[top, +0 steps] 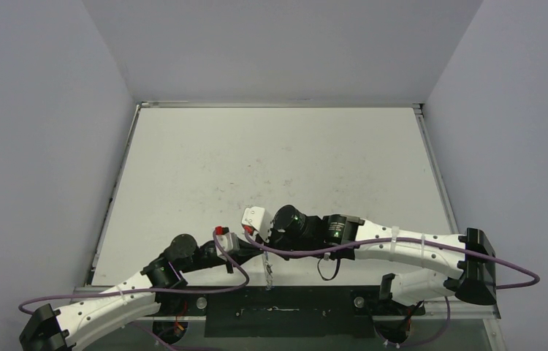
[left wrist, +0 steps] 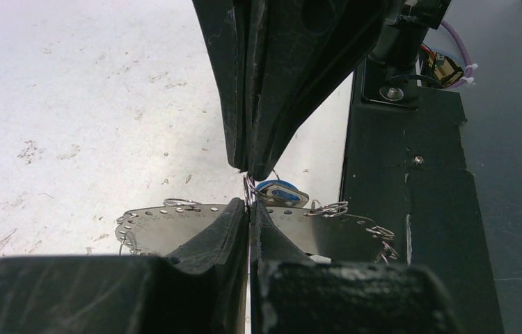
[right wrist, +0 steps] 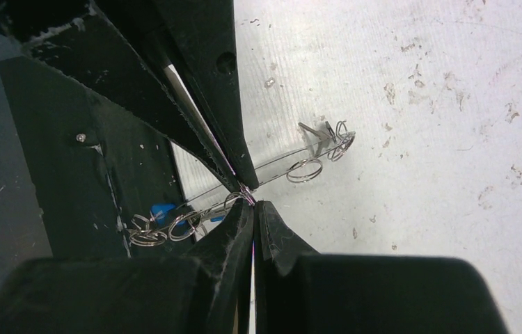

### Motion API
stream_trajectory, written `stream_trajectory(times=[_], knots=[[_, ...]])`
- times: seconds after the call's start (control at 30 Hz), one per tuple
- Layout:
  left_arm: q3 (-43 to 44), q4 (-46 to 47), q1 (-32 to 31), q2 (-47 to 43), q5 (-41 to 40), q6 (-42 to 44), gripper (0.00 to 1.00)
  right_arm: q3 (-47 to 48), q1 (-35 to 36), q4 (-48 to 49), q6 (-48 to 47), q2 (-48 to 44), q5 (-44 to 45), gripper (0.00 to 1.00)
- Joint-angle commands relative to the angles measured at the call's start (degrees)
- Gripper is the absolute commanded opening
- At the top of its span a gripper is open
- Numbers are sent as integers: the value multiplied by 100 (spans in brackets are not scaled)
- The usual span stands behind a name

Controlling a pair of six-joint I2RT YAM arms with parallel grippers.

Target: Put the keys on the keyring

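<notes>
The two grippers meet tip to tip above the table's near edge. My left gripper point(top: 244, 245) point(left wrist: 249, 206) is shut on the top edge of the keyring point(left wrist: 168, 226), a flat silver oval with small holes and loops along its rim. My right gripper point(top: 262, 234) point(right wrist: 253, 204) is shut on a small silver loop point(left wrist: 248, 186) at that same edge. A blue-capped key point(left wrist: 280, 191) sits right behind the loop; I cannot tell whether it is threaded on. In the right wrist view the keyring point(right wrist: 282, 162) point(top: 268, 276) shows edge-on, with blue key heads point(right wrist: 162, 211) near its lower loops. It dangles below the grippers.
The black base plate point(top: 286, 307) with its screws lies just beyond the table's near edge point(left wrist: 411, 209). The white table top point(top: 271, 168) is scuffed, with grey walls on three sides. Purple cables point(top: 293, 252) loop near both arms.
</notes>
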Motion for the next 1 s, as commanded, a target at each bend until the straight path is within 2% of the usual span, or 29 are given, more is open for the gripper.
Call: stream_trajectory(times=[0.0, 0.4, 0.77, 0.97], knots=[[55, 490, -20, -112, -67, -117, 0, 261, 104, -57, 8, -136, 474, 0], [55, 501, -20, -130, -86, -151, 0, 370, 422, -144, -78, -223, 1035, 0], [33, 495, -23, -157, -120, -197, 0, 545, 660, -151, -143, -102, 1194, 0], [31, 494, -21, -183, -121, -210, 0, 573, 683, -113, -159, -38, 987, 0]])
